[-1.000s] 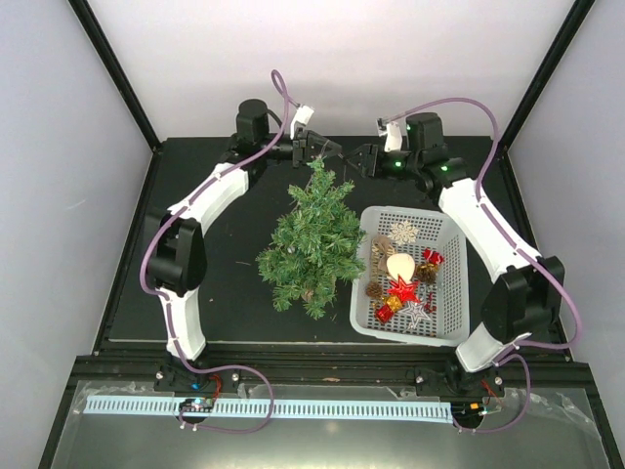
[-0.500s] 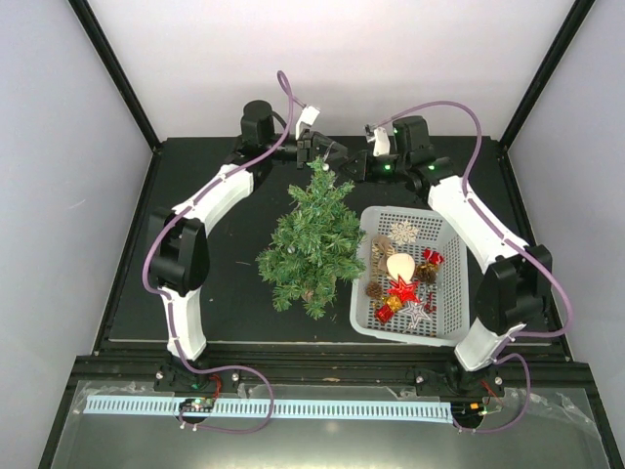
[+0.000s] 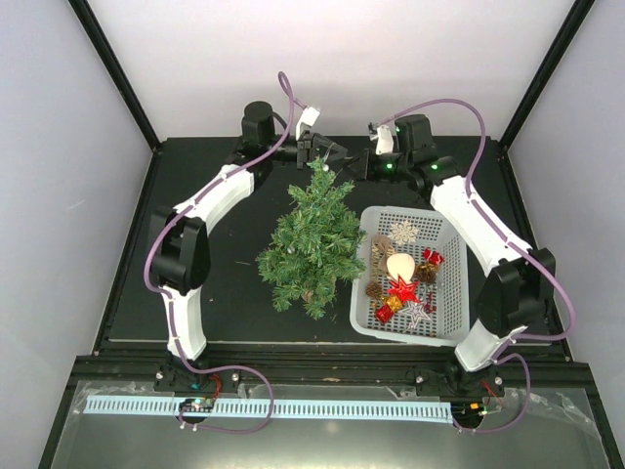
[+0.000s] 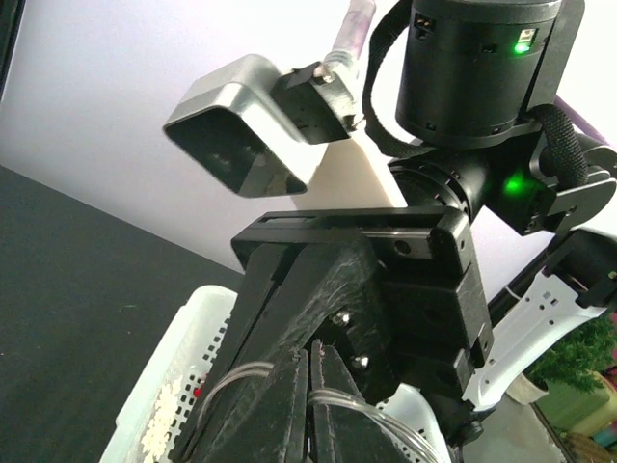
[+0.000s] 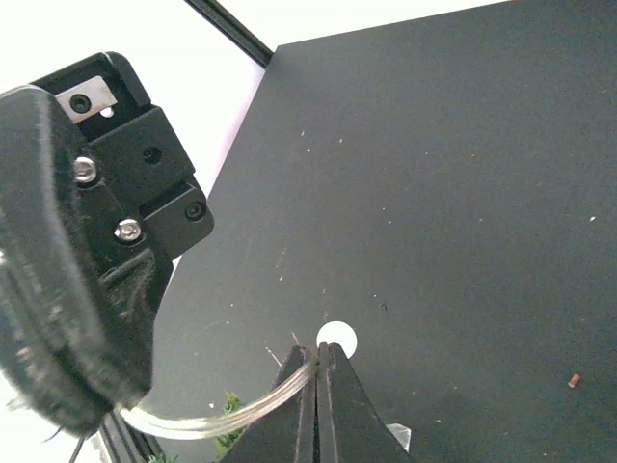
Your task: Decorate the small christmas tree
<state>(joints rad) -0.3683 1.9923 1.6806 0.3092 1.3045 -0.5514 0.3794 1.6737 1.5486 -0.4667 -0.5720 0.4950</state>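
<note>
Left hand (image 4: 309,386) and right hand (image 5: 318,386) both pinch shut on a clear strand (image 5: 270,394). Tugging could tip the small christmas tree (image 3: 311,244).

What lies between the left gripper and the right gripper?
A thin clear strand, curving from the right gripper toward the left gripper. The right wrist view shows it. From above it is only faintly seen.

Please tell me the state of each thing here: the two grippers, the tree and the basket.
left gripper: shut on the clear strand
right gripper: shut on the clear strand as well
small christmas tree: beside the basket, tip close to both grippers
white basket: holding ornaments
</note>
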